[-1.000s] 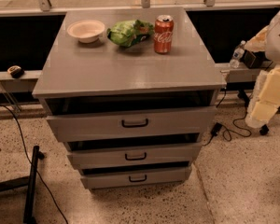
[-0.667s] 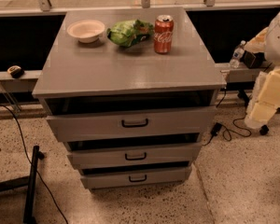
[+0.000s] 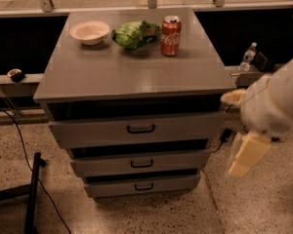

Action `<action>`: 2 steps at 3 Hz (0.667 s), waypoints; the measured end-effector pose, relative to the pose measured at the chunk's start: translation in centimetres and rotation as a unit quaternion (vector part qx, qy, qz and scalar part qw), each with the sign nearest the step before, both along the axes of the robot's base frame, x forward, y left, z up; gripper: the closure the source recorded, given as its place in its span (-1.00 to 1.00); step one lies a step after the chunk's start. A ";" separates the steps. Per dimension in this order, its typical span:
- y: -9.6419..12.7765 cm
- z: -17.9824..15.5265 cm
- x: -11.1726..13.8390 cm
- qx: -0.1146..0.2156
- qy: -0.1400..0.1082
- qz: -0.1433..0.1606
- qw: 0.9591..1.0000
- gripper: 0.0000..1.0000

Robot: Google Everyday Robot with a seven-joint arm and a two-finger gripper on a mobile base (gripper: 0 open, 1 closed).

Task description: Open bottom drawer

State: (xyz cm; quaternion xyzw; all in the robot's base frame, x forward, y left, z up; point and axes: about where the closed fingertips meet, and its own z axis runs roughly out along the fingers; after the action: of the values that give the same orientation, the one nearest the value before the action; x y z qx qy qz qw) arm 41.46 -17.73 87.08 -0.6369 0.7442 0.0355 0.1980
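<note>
Gripper [image 3: 245, 155], cream-coloured: shifted left and lower beside cabinet; grip fully open. Narrow flat grey bottom drawer [image 3: 112, 186]: lower-left, apart.

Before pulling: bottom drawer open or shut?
Shut: bottom drawer sits no further out than the middle drawer. The gripper hangs to its right.

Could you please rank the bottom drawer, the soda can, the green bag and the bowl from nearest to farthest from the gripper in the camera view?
The gripper hangs low, right of the cabinet.
1. Bottom drawer, lowest front.
2. Soda can, cabinet top, right.
3. Green bag, top, middle.
4. Bowl, top, left.
</note>
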 end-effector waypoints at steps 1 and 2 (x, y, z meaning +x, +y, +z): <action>0.2 -2.9 -1.1 -0.005 0.016 0.001 1.000 -1.00; 1.2 -4.7 -0.4 0.019 0.025 0.012 0.999 -1.00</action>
State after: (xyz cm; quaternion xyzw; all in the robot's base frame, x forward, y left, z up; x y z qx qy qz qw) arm 41.07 -16.57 82.41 -0.6410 0.7405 0.0677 0.1905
